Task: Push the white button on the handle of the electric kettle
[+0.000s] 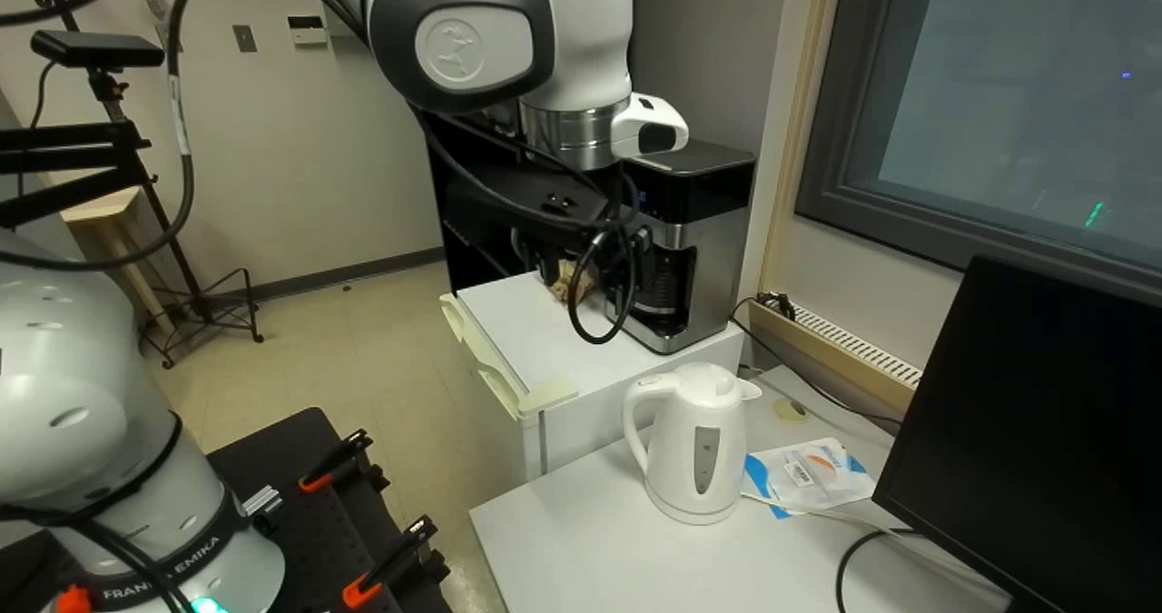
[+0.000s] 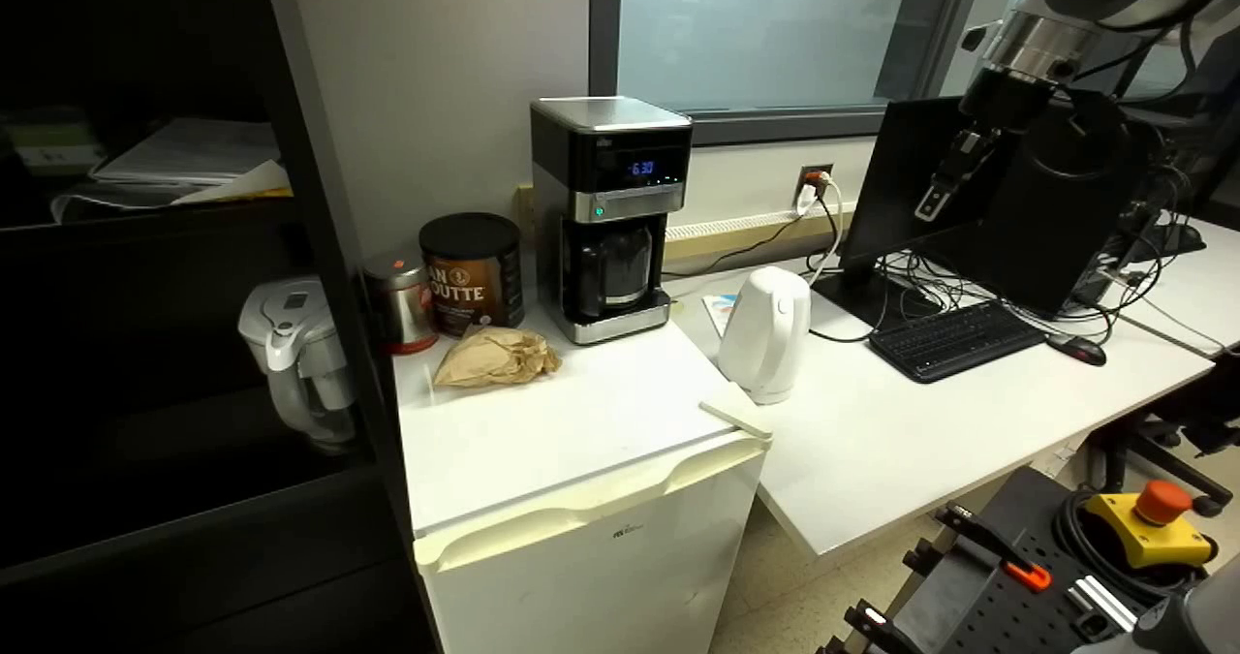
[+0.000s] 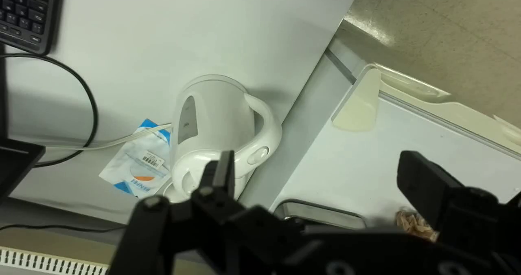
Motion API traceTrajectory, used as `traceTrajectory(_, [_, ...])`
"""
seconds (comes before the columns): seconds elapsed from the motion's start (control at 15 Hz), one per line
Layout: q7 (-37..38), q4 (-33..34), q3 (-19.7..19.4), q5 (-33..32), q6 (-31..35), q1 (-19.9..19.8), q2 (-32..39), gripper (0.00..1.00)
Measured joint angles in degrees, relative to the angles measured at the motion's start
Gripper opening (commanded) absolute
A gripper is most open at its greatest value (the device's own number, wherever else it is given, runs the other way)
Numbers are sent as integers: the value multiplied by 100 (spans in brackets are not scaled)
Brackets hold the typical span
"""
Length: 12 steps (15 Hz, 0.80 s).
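Note:
The white electric kettle stands upright on the white desk in both exterior views and in the wrist view. Its looped handle points toward the mini fridge. It also shows in both exterior views. An oval white button sits on top of the handle in the wrist view. My gripper is open and empty, its fingers wide apart. One finger overlaps the kettle's lid in the wrist view, but the gripper is high above it, apart from it. It also hangs in the air in both exterior views.
A white mini fridge stands beside the desk. It bears a coffee maker, a paper bag and a coffee can. A monitor, keyboard, packet and kettle cord are near the kettle.

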Motion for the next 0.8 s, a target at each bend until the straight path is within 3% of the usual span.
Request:
traceTrajectory(0.47, [-5, -75, 122, 2, 39, -77, 41, 100])
traceTrajectory(0.8, [-5, -444, 359, -2, 825, -84, 304, 100])
